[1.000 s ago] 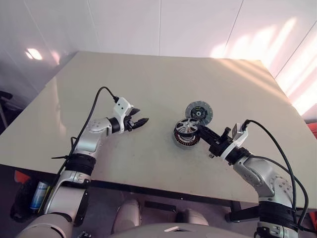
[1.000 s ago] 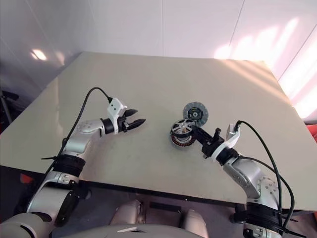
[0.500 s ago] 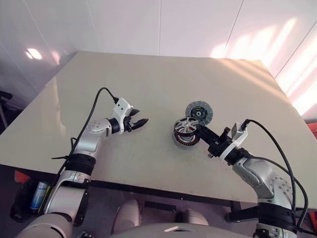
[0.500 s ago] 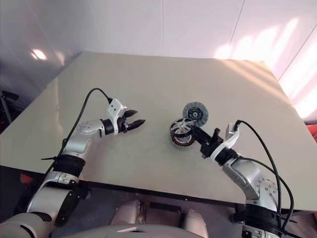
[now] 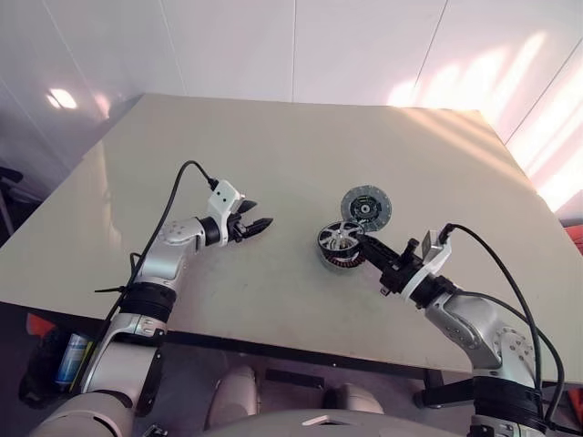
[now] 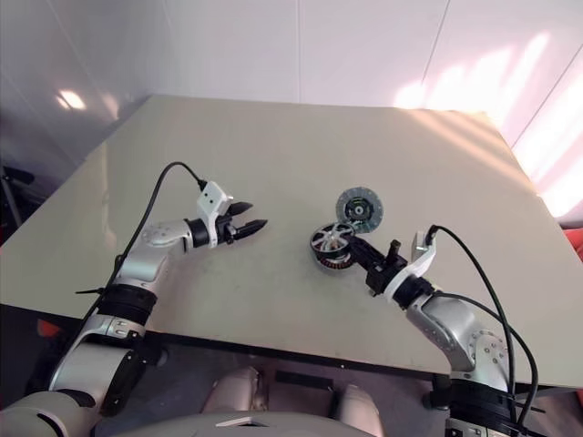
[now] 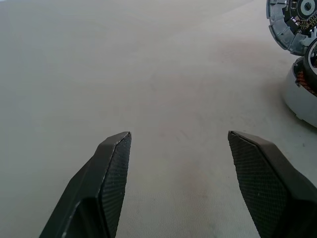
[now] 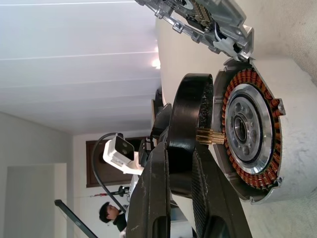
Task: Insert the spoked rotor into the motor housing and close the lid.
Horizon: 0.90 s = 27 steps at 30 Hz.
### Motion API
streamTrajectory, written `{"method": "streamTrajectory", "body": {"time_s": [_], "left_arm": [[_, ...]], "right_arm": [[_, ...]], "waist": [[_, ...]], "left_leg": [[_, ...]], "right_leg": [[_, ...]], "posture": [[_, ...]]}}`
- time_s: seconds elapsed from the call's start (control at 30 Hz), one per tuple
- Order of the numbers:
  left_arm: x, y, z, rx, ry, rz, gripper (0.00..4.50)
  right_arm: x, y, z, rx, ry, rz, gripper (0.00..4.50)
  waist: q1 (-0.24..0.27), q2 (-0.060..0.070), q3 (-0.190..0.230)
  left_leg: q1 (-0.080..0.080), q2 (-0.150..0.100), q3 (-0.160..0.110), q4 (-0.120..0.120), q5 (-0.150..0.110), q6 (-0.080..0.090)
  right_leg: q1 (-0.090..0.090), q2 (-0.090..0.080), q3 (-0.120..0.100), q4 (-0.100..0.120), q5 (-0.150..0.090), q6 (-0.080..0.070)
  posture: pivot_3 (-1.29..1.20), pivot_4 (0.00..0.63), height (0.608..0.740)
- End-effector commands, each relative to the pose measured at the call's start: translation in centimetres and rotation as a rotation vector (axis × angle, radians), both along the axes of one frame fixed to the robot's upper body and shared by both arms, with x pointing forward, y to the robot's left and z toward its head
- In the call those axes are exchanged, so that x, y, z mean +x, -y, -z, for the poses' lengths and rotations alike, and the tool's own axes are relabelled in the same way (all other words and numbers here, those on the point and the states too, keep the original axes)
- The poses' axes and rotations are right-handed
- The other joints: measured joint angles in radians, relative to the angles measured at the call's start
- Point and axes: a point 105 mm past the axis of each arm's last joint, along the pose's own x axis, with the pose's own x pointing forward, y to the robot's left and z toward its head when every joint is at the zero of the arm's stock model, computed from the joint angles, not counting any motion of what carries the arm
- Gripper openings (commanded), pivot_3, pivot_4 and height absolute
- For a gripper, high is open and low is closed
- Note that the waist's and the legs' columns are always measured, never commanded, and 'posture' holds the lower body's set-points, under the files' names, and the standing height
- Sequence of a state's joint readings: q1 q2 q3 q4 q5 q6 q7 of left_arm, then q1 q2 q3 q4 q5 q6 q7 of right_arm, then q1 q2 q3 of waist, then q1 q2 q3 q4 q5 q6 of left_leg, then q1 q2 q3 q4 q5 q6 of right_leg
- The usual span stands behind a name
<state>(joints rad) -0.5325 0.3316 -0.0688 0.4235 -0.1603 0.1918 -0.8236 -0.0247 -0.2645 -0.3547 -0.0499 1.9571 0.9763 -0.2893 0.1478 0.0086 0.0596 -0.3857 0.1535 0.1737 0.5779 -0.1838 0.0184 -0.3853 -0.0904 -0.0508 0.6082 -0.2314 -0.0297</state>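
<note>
The motor housing sits on the table right of centre, its copper windings around a silvery centre facing up. My right gripper is shut on the rim of the spoked rotor. It holds the rotor tilted just over the housing's open face; edge-on in the right wrist view, the rotor looks like a dark ring. The lid lies flat just behind the housing, ringed inner face up. Well to the left, my left gripper hovers open and empty over bare table.
The beige table has wide free room to the left and behind. Its front edge runs close under both arms. A person shows far in the background of the right wrist view. In the left wrist view the lid and housing sit at the edge.
My right gripper has drawn very slightly back toward me and to the left, and the rotor is still held tilted over the housing. The left arm has not moved.
</note>
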Motion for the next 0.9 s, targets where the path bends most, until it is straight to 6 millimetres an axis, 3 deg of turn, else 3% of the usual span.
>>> {"method": "streamTrajectory", "body": {"time_s": [0.03,0.1,0.2,0.73,0.9], "left_arm": [[0.2,-0.1,-1.7,-0.006,0.065,0.002,3.34],[0.2,-0.1,-1.7,-0.006,0.067,0.001,3.34],[0.2,-0.2,-1.7,-0.005,0.067,0.0,3.34],[0.3,0.0,-1.4,-0.006,0.06,0.001,3.34],[0.4,-0.1,-1.4,-0.007,0.06,0.001,3.34]], "right_arm": [[0.0,-0.6,-1.7,-0.008,0.069,-0.028,0.44],[0.0,-0.7,-1.6,-0.014,0.065,-0.032,0.44],[0.0,-0.7,-1.5,-0.023,0.058,-0.032,1.19],[0.4,-0.3,-2.5,-0.047,0.11,-0.019,1.19],[0.5,0.1,-3.0,-0.163,0.17,-0.035,1.19]], "waist": [[0.0,0.0,0.0],[0.0,0.0,0.0],[0.0,0.0,0.0],[0.0,0.0,0.0],[0.001,0.0,0.0]], "left_leg": [[0.0,0.0,0.0,0.0,0.0,0.0],[0.0,0.0,0.0,0.0,0.0,0.0],[0.0,0.0,0.0,0.0,0.0,0.0],[0.0,0.0,0.0,0.0,0.0,0.0],[0.0,0.0,0.0,0.0,0.0,0.0]], "right_leg": [[0.0,0.0,0.0,0.0,0.0,0.0],[0.0,0.0,0.0,0.0,0.0,0.0],[0.0,0.0,0.0,0.0,0.0,0.0],[0.0,0.0,0.0,0.0,0.0,0.0],[0.0,0.0,0.0,0.0,0.0,0.0]], "posture": [[0.0,0.0,0.74],[0.0,0.0,0.74],[0.0,0.0,0.74],[0.0,0.0,0.74],[0.0,0.0,0.74]]}}
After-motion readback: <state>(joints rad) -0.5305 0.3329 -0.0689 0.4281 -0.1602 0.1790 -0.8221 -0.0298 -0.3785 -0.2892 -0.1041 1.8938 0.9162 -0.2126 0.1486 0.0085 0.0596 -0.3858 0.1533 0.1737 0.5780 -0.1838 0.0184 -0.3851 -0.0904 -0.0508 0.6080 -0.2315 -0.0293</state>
